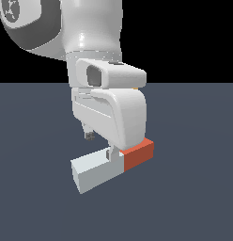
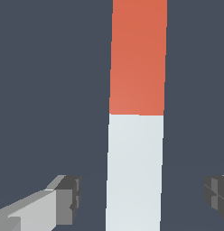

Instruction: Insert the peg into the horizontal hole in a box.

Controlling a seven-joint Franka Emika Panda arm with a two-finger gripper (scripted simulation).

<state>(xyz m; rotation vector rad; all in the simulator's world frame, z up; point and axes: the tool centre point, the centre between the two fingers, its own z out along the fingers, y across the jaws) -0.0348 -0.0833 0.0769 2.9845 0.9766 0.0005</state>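
— Nearest the lens: peg [image 1: 109,164], lying flat on a matte slate-grey floor [image 1: 193,197]; square in section, smooth, sharp-edged; pale grey-white along about half its length, red-orange along the other half.

— Which way round?

— Long axis running obliquely across the exterior view; pale end toward the exterior view's left and the camera, red end toward the exterior view's right and farther back; in the wrist view, seen lengthwise, peg [image 2: 135,135] straight down the middle, colour join crisp.

— And the pincer?

— Gripper [image 1: 102,145] directly over the peg, glossy white rounded casing hiding most of the fingers; gripper [image 2: 143,198] spread wide in the wrist view; dark ribbed pads [image 2: 72,198] well apart from the bar on either side, touching nothing; released, straddling the pale section close to the colour join.

— Surroundings?

— Flat uniform floor, black void beyond its far edge.
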